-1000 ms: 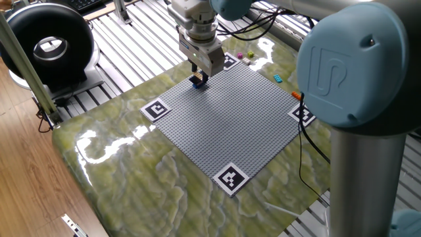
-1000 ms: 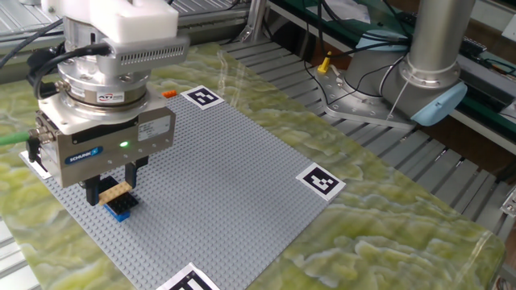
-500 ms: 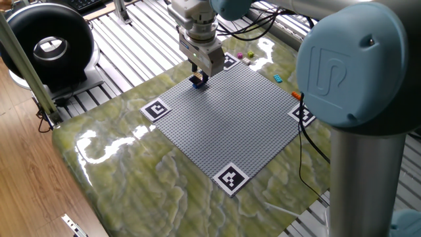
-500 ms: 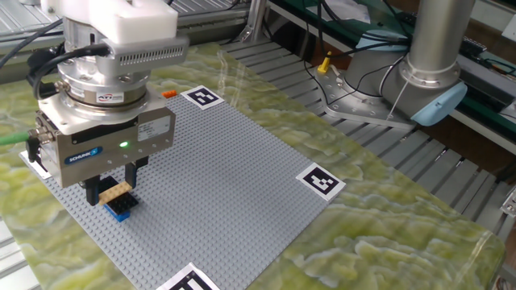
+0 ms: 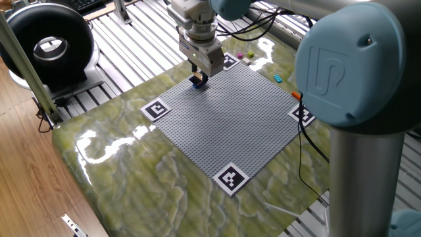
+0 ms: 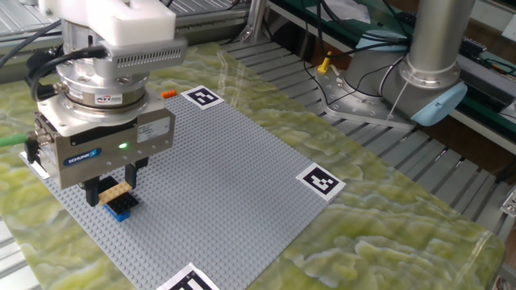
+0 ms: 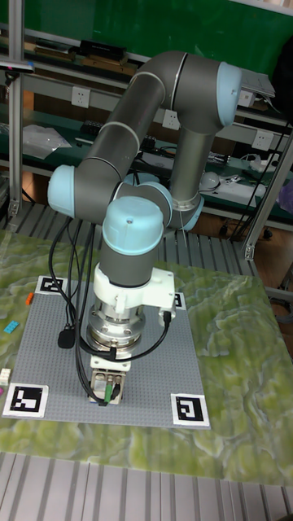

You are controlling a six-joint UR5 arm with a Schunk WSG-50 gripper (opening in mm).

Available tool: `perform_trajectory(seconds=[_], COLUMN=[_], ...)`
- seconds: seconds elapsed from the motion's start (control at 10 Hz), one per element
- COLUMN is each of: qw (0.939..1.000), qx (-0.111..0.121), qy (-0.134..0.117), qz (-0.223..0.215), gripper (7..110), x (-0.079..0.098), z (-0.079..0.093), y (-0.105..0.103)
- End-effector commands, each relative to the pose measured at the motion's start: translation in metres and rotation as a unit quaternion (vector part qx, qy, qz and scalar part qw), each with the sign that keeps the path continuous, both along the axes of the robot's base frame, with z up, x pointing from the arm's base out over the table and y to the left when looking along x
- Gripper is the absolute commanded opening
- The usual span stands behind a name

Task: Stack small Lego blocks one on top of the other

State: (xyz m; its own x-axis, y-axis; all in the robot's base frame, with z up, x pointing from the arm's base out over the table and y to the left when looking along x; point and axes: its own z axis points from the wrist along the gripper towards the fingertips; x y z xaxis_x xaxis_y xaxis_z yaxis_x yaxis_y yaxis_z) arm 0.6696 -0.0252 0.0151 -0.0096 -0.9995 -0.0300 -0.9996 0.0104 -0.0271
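Sitting on the black brick atop the dark blue brick (image 6: 121,210), which is resting on the grey studded baseplate (image 6: 234,173) near its edge by the marker squares farthest from the robot's base: a tan brick (image 6: 117,191), pinched between the 2 black fingers (image 6: 93,192) of the Schunk gripper (image 6: 113,190). Narrowed to the brick's width, closing on its 2 opposite sides, and hanging straight down so the studs can line up square. Appearing seated or nearly seated on the black one; cannot tell whether fully pressed home. In the one fixed view, showing only as a small blue-and-dark spot (image 5: 197,81) under the tool.

Judging the step: pressing the 3rd block onto the 2nd, with the first 2 already stacked. Calling next, probably, for a firm downward push, then parting the fingers before lifting, lest the tan brick come away.

Lying off the plate on the green marbled table (image 5: 131,171): a magenta brick (image 5: 241,54), a cyan brick (image 5: 278,78) and an orange brick (image 6: 168,94), kept well apart from the stack, likely waiting as later layers. Hiding the bricks entirely in the tall fixed view, the arm's wrist and tool body.
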Motion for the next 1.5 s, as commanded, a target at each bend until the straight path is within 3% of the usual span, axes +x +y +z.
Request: perform_trajectory(seconds=[0.0,0.9,1.4], qw=[0.9999,0.9996,0.9994], qx=[0.007,0.007,0.007], qy=[0.003,0.016,0.022], qz=[-0.008,-0.022,-0.026], gripper=[7,7,7], x=[-0.0006,-0.0002,0.0057], z=[0.0011,0.0012,-0.0003], y=[0.0017,-0.0011,0.0075])
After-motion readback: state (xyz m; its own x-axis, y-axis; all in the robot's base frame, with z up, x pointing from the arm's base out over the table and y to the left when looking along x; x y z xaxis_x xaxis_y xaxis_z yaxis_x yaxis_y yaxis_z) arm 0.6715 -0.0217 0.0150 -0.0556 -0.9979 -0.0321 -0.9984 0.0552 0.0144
